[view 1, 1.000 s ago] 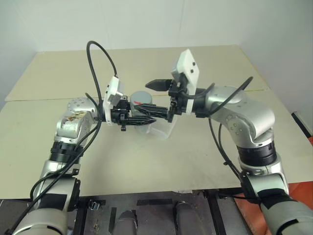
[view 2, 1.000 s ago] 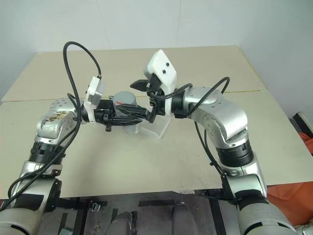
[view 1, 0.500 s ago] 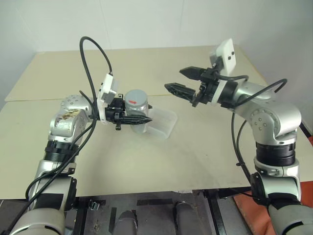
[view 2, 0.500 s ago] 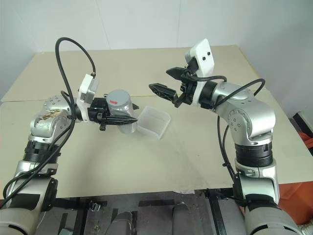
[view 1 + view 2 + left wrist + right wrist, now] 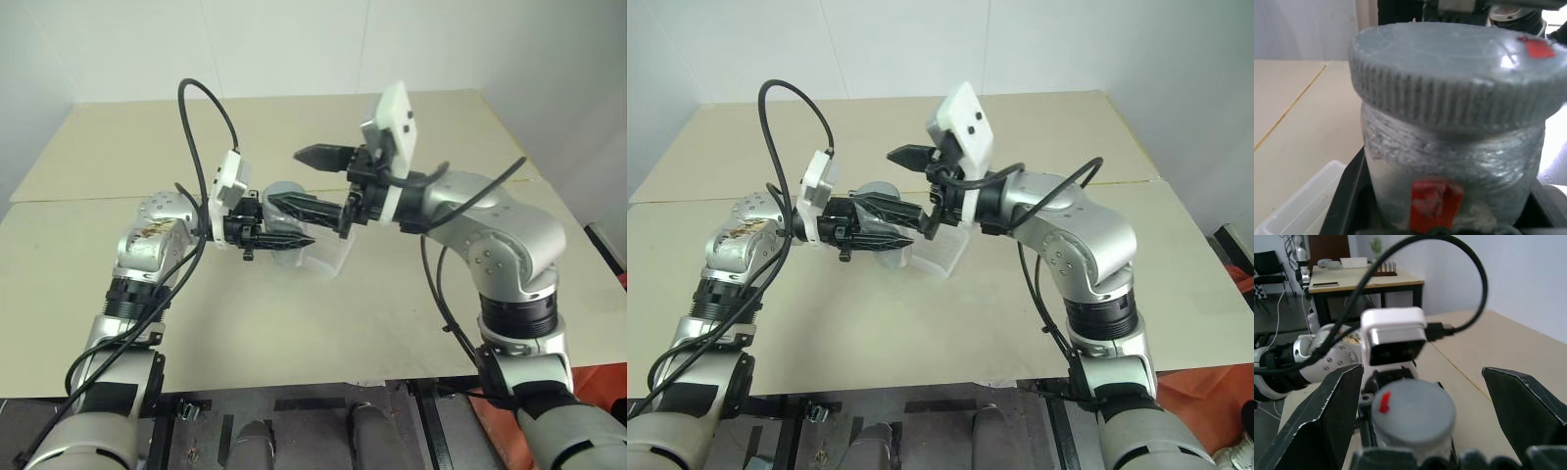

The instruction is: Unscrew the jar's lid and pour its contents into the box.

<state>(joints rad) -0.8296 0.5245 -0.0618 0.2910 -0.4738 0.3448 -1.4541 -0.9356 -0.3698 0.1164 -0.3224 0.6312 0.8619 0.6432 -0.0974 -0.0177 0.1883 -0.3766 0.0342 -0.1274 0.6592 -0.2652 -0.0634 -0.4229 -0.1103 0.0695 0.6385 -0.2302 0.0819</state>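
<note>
Right gripper point(image 5: 306, 178) swung back in, jaws wide astride the lid point(image 5: 1413, 412); left gripper point(image 5: 284, 238) clamps the jar point(image 5: 1449, 166) steady for unscrewing.

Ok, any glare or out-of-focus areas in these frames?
Left wrist view: a bright glare spot on the lid beside its red mark, and the box corner is soft. Right wrist view: the lid is a bit blurred.

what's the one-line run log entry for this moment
left gripper: shut on silvery jar | grey round lid: on | right gripper: open, straddling lid
</note>
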